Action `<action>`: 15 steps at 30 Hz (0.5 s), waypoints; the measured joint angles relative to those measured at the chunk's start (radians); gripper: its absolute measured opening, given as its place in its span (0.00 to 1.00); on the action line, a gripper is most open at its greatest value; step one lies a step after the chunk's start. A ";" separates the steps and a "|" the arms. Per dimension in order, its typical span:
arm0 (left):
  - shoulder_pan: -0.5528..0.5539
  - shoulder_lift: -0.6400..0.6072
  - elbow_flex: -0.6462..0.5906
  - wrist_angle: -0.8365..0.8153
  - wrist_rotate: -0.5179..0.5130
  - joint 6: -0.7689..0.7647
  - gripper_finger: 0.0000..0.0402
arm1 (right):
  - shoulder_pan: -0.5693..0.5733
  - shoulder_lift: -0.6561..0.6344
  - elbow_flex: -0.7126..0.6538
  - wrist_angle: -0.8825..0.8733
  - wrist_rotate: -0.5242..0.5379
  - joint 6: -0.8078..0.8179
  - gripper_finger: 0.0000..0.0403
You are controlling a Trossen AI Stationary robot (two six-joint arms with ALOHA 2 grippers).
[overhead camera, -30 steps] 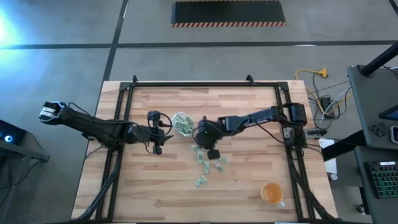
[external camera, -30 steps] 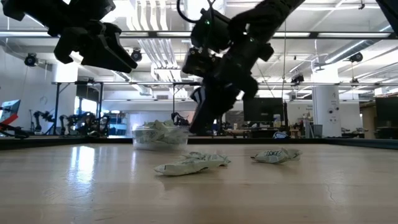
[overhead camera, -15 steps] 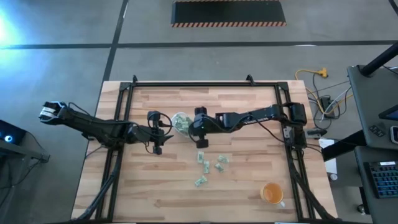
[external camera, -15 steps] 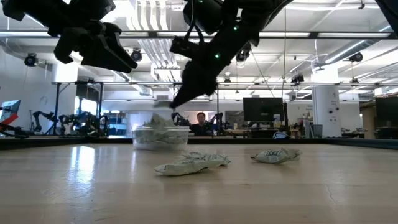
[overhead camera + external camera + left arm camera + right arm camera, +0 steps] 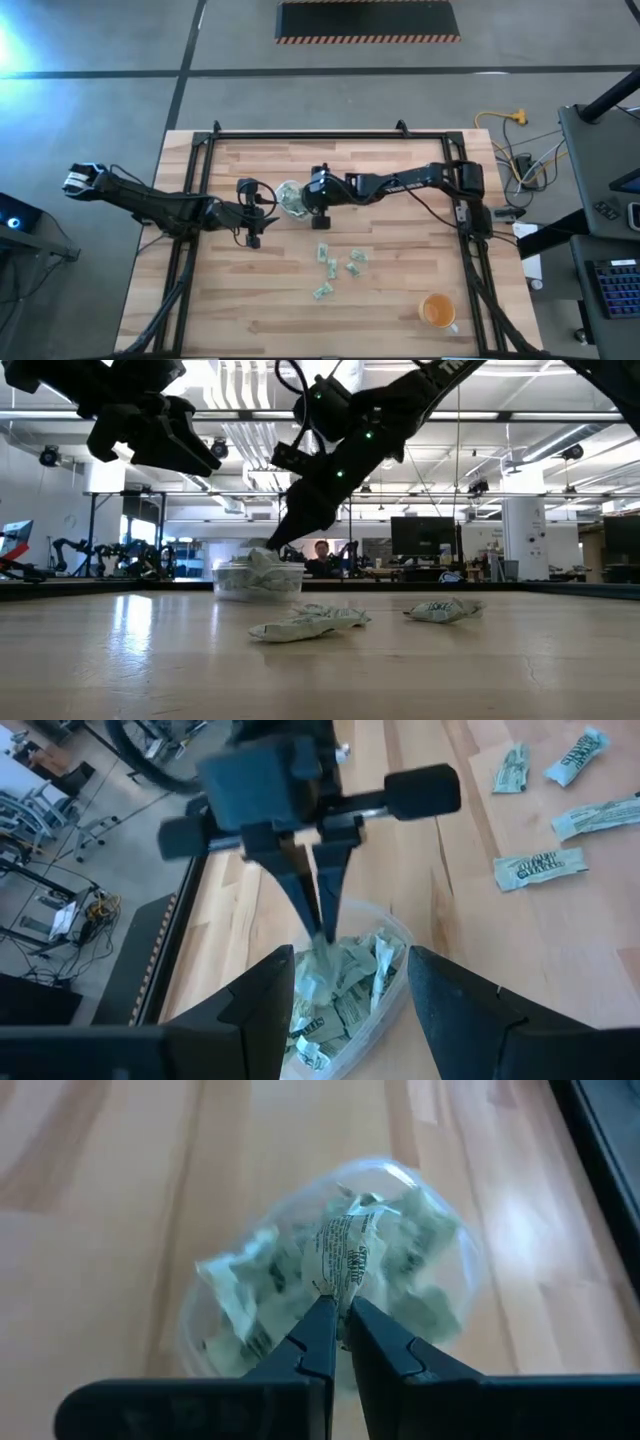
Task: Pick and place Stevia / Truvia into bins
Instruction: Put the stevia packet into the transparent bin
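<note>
A clear tub, the bin (image 5: 289, 198) (image 5: 258, 582), stands on the table left of centre, holding several pale green and white Stevia packets (image 5: 345, 995). My right gripper (image 5: 338, 1302) (image 5: 306, 196) is over the bin's mouth, shut on one packet (image 5: 349, 1252). My left gripper (image 5: 258, 213) (image 5: 350, 955) waits open just left of the bin, off the table, with the bin showing between its fingers. Several loose packets (image 5: 335, 264) (image 5: 305, 623) lie flat on the wood nearer the front. My right gripper pinches one end of a packet (image 5: 337, 1285) between its two fingertips. The fingers (image 5: 283, 535) slant down from the table's right side. The packet sticks out beyond the tips, lifted clear of the table, over the bin's mouth (image 5: 328, 950). I cannot tell whether it touches the packets inside.
An orange cup (image 5: 437, 312) stands near the table's front right corner. A black frame (image 5: 320, 134) runs along the far edge and down both sides. Bare wood lies to the right of the loose packets.
My right gripper has gone from above the loose packets up and toward the far left, to the bin's mouth, staying shut. Its fingers have tipped from steeply downward to a flatter slant. The packet it holds has gone with it, clear of the table.
</note>
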 joint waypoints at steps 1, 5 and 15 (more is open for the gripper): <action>0.000 0.000 0.000 0.000 0.000 0.000 0.45 | -0.004 0.008 0.001 0.014 -0.010 -0.004 0.04; 0.000 0.000 0.000 -0.006 0.000 0.000 0.45 | -0.007 0.029 0.000 0.010 -0.012 -0.018 0.04; 0.000 0.000 -0.001 -0.007 0.000 0.000 0.45 | -0.008 0.037 0.000 0.007 -0.014 -0.018 0.20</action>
